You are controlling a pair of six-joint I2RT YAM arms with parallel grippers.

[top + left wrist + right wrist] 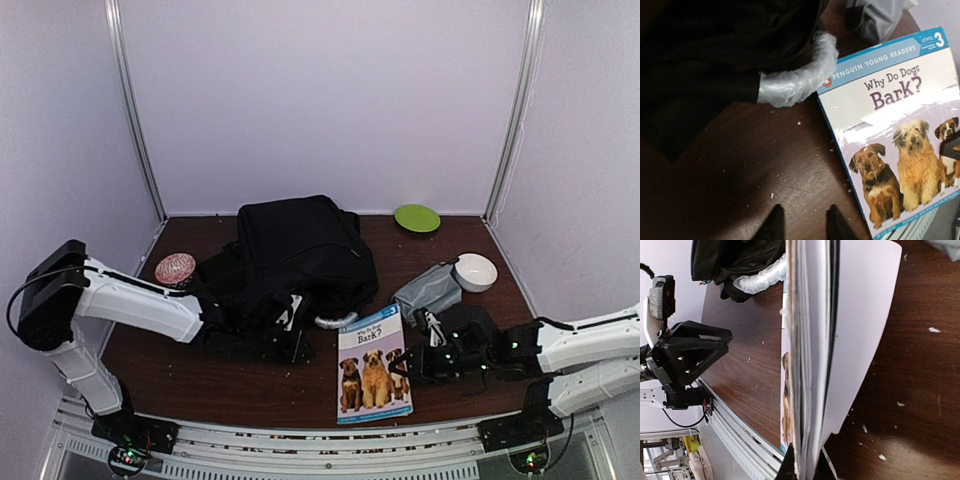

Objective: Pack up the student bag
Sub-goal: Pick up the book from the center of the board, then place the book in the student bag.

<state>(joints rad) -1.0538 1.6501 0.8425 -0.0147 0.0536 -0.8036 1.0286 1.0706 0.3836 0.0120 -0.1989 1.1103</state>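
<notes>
The student bag (300, 250) lay slumped at the middle back of the table (240, 385), a plastic-wrapped strap (795, 80) curling from its near edge just beside the dog book (900, 150); the left gripper (805, 227) hung over bare wood in front of the bag, fingers parted a little and holding nothing; the right gripper (806, 471) was clamped on the book's right edge, which seemed slightly lifted, though the wrist view was too close to be sure.

Taking the student bag (295, 250) as centre, a plate (417, 218) lies behind-right, a bowl (476, 272) and pouch (428, 290) right, a book (365, 355) front-right, and a dish (175, 268) just left.
</notes>
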